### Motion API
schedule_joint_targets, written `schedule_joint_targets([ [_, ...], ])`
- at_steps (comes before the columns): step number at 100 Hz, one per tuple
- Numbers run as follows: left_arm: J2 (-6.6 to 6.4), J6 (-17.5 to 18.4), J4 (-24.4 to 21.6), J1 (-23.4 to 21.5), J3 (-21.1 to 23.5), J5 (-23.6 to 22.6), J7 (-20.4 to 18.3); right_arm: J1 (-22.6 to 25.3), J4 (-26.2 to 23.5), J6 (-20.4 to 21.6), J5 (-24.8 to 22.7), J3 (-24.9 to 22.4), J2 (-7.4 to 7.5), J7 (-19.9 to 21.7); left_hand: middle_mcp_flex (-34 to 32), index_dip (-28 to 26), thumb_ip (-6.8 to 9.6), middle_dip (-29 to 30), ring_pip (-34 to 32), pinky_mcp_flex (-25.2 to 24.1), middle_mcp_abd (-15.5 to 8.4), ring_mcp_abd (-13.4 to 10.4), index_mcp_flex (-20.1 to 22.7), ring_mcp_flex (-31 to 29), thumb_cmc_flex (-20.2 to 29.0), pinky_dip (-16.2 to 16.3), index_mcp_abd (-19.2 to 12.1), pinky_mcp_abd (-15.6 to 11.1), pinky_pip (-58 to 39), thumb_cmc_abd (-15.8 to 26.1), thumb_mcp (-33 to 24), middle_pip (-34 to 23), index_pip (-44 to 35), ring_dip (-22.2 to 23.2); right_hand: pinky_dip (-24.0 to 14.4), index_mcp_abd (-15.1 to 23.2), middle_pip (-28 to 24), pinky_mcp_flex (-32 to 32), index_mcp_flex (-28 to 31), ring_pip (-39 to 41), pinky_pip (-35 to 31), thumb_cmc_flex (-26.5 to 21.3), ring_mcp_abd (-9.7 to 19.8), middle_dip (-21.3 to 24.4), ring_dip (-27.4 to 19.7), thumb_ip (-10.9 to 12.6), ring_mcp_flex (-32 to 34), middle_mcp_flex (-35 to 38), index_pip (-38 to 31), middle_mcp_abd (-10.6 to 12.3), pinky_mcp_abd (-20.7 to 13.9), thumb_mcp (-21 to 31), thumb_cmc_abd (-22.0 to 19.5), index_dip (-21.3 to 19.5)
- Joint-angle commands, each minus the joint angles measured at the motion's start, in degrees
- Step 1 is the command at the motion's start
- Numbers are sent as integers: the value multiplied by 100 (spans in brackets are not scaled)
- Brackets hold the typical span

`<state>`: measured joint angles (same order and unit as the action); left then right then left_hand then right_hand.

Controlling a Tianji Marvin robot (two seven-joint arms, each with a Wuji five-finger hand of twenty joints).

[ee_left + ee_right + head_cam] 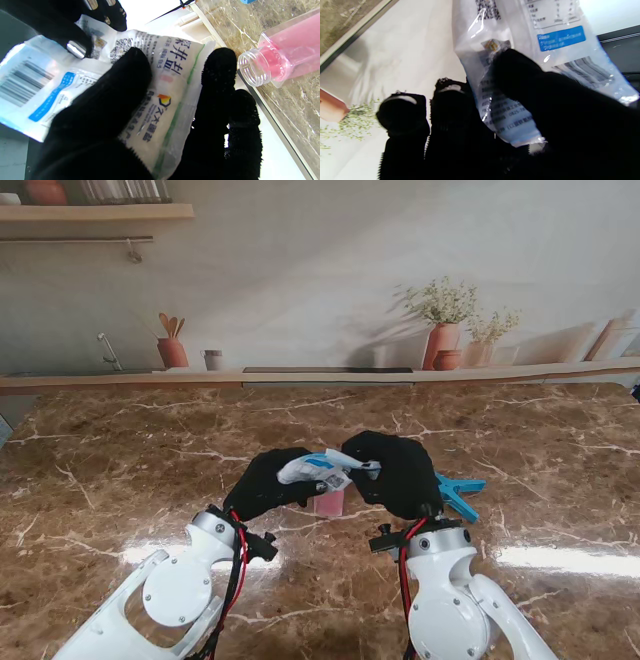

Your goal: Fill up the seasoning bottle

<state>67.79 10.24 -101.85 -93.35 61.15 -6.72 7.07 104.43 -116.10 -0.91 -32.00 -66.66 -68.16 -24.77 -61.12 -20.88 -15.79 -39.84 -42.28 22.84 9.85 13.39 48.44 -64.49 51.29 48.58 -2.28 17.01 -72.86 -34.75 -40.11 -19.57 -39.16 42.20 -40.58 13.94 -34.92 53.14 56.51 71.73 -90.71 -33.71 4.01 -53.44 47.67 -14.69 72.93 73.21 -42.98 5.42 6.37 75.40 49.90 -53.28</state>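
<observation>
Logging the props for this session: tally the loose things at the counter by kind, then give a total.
Salt bag: 1, held by the left hand and the right hand
Pink bottle: 1, uncapped
Blue clip: 1, on the counter
Total: 3

bottle point(329, 502) mostly hidden behind salt bag point(325, 467)

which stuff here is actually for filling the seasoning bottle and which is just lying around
For the job:
salt bag, held by left hand and right hand
open pink seasoning bottle on the table

Lying about:
blue clip on the marble table, to the right of the right hand
</observation>
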Motion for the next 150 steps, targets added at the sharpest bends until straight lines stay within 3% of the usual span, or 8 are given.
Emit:
schedule_joint_targets([
  [1, 7, 81, 107, -37, 27, 156, 25, 76, -68, -180, 212, -8, -64, 61, -32, -149, 384, -19, 42, -27, -367, -136, 61, 139, 774, 131, -301, -32, 62, 1131, -350, -249, -662, 113, 113, 488, -887, 201, 687, 271, -384, -269, 348, -331, 138, 658, 295, 670, -881, 216, 42, 1017, -263, -766],
  [17, 13, 215, 143, -43, 52, 531, -85, 104, -152, -487, 485, -49, -117, 39, -68, -367, 284, 61, -66, -48, -349, 33, 225, 167, 830, 173, -346, 14, 33, 1077, -570, -205, -802, 188, 144, 438, -916, 402, 719, 475, -469, -230, 373, -290, 153, 749, 297, 790, -895, 179, 103, 1109, -241, -777],
  [29, -51, 196, 128, -31, 115, 616, -373, 137, -246, -702, 664, -118, -143, 72, -281, -1429, 142, -252, -367, 58, -411, -8, 468, 5, 962, 216, -339, -24, -92, 1146, -900, -936, -1477, 291, 178, 385, -901, 586, 672, 572, -546, -169, 365, -202, 144, 778, 294, 855, -864, 152, 115, 1150, -210, -722],
  [62, -69, 40, 52, -31, 221, 894, -552, 211, -436, -628, 781, -498, -71, 429, -637, -2479, 187, -704, -1020, 862, -175, 115, 884, -711, 952, 218, -219, 109, -531, 941, -1649, -2014, -2110, 495, 374, -287, -155, 289, -421, -468, -194, -298, -144, 659, -387, 166, 261, 464, -1107, -246, -47, 233, -299, 2066],
  [89, -120, -185, -103, -66, 457, 794, -701, 274, -511, -569, 435, -781, -50, 353, -631, -2543, 256, -671, -1066, 875, -189, 101, 903, -721, 919, 222, -246, 129, -558, 953, -1680, -2114, -2139, 526, 244, -205, -41, -183, -529, -1280, 279, -549, -239, 677, -547, 97, 237, 209, -1188, -162, -26, -279, -672, 2122],
  [103, -158, -350, -155, -29, 588, 686, -830, 317, -274, -434, -243, -910, 44, 402, -622, -2550, 252, -651, -1048, 861, -195, 105, 890, -722, 915, 220, -233, 123, -552, 967, -1663, -2112, -2111, 525, 336, -494, 946, -1674, -1387, -3089, 1718, 586, -356, 1063, -929, 287, -1070, -966, -376, -200, -5, -572, -774, 2356],
  [113, -207, -469, -156, 50, 673, 579, -1023, 297, 16, -361, -921, -977, 147, 462, -609, -2549, 246, -641, -1036, 846, -203, 92, 867, -710, 914, 219, -259, 111, -546, 985, -1642, -2111, -2072, 528, 489, -863, 1404, -2483, -1427, -4372, 2919, 1400, -385, 2289, -1573, 1060, -1937, -1833, 1569, -238, -35, -1068, -1502, 1646],
  [150, -356, -744, 12, 426, 913, 207, -1615, 181, 838, -128, -1562, -1233, 381, 1189, -585, -2556, 238, -620, -985, 782, -253, 91, 854, -671, 906, 229, -293, 92, -522, 1043, -1572, -2094, -2038, 541, 2253, -1353, 2911, -4055, -2844, -6633, 5912, 2624, -93, 3901, -3546, 1398, -4229, -3885, 3143, -329, -1010, -3326, -2244, 2441],
])
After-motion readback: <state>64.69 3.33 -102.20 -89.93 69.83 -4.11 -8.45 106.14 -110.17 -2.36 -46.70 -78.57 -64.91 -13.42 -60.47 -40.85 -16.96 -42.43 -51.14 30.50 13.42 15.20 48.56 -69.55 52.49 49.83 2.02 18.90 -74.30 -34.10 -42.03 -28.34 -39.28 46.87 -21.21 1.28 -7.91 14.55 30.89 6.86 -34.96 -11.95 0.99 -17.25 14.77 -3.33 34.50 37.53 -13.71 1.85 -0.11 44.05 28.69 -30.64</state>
